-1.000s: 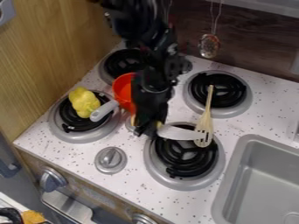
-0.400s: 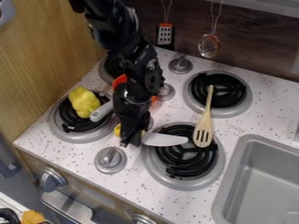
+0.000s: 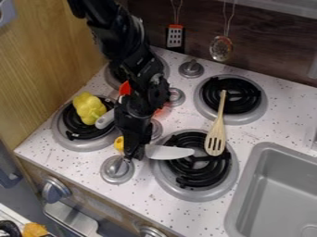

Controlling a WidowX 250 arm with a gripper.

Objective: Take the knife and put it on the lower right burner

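Gripper [image 3: 134,155] and knife [image 3: 168,152] are seen together at the near left of the lower right burner [image 3: 197,196], with the gripper pointed down beside the knob [image 3: 117,170]. The knife appears to be held, its handle end pinched between the closed fingers; how firmly it is gripped cannot be told. A yellow piece [image 3: 119,144], probably part of the handle, is seen on the other side of the gripper.

The coming move turns on how the knife lies: its long axis is set crosswise to the hanging gripper, with the blade extended from it towards the right of the view. The blade's tip is already over the upper left part of the coil [image 3: 187,178], while the gripper is outside the ring. Whether the coil is touched by the blade cannot be made out.

What seems to be called for is a shift to the right and slightly nearer the front edge, so that more of the knife is brought over the burner before it is released. Too far along that line, the wooden spatula [image 3: 215,139] might be struck by the tip. If the knife is released too soon, its handle would probably be left on the counter [image 3: 148,203].
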